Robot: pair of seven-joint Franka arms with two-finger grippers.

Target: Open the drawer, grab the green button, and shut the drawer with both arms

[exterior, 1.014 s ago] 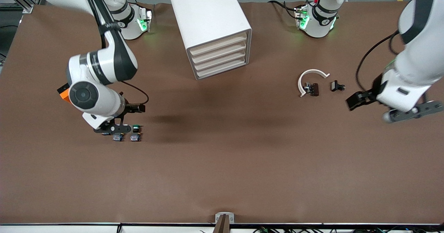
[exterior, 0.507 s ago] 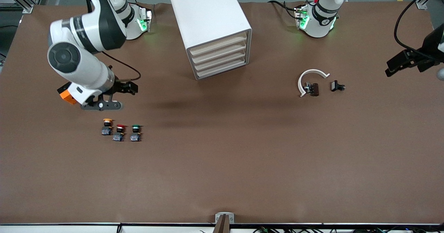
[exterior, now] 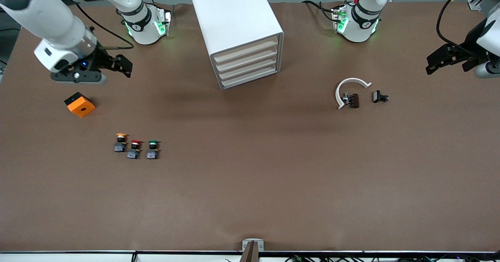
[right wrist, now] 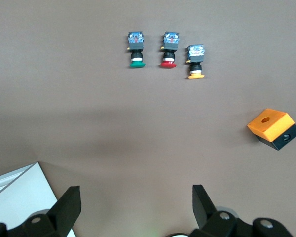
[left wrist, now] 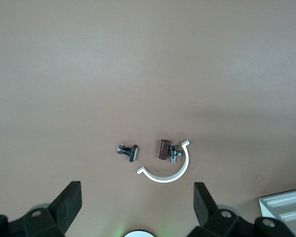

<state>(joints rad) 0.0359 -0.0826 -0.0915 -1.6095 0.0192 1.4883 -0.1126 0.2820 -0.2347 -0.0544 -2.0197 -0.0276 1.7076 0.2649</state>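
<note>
The white cabinet [exterior: 234, 20] stands mid-table near the bases, its four beige-fronted drawers [exterior: 248, 63] all shut. The green-capped button [exterior: 152, 149] lies on the table beside a red-capped one [exterior: 134, 149] and an orange-capped one [exterior: 121, 143], toward the right arm's end. It also shows in the right wrist view [right wrist: 136, 49]. My right gripper [exterior: 125, 67] is open and empty, up over the table beside the cabinet, well away from the buttons. My left gripper [exterior: 429, 65] is open and empty, high over the table at the left arm's end.
An orange box [exterior: 79, 104] lies under the right arm, farther from the camera than the buttons. A white curved piece [exterior: 347, 88] and two small dark parts [exterior: 379, 97] lie toward the left arm's end. A cabinet corner shows in the right wrist view [right wrist: 19, 197].
My right gripper has risen from the buttons and drawn back toward its base, uncovering the three buttons and the orange box. My left gripper has risen a little and drawn back.
</note>
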